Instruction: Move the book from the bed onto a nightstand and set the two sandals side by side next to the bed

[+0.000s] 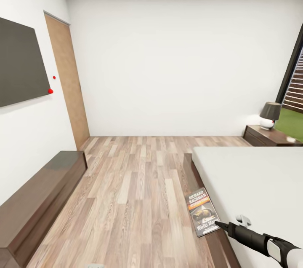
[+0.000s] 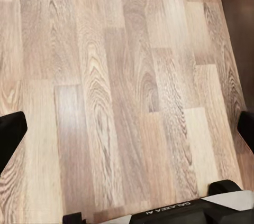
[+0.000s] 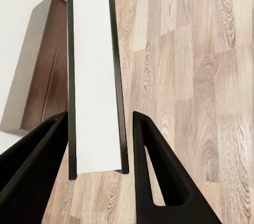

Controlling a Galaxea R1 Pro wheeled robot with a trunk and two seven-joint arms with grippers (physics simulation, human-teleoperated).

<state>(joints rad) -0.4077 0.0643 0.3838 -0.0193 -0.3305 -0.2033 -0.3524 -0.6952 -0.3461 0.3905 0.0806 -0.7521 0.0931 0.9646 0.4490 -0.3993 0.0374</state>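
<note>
The book [image 1: 202, 211], dark-covered with white "Richard Bachman" lettering, hangs cover-up over the wooden side rail of the bed [image 1: 252, 183], near its foot corner. My right gripper [image 1: 219, 224] is shut on the book's near corner. In the right wrist view the book [image 3: 95, 76] shows edge-on, its white page block between my two black fingers [image 3: 159, 182], with floor below. My left gripper [image 2: 127, 131] is open over bare wood floor, its fingertips at the two sides of the picture. A nightstand [image 1: 269, 136] stands at the bed's far side. The sandals are out of view.
A long dark glossy bench cabinet [image 1: 42, 196] runs along the left wall under a dark wall panel [image 1: 21, 63]. A wooden door [image 1: 67, 82] is at the far left. A lamp [image 1: 270, 115] sits on the nightstand by the window [image 1: 294, 91]. Plank floor [image 1: 134, 192] lies between bench and bed.
</note>
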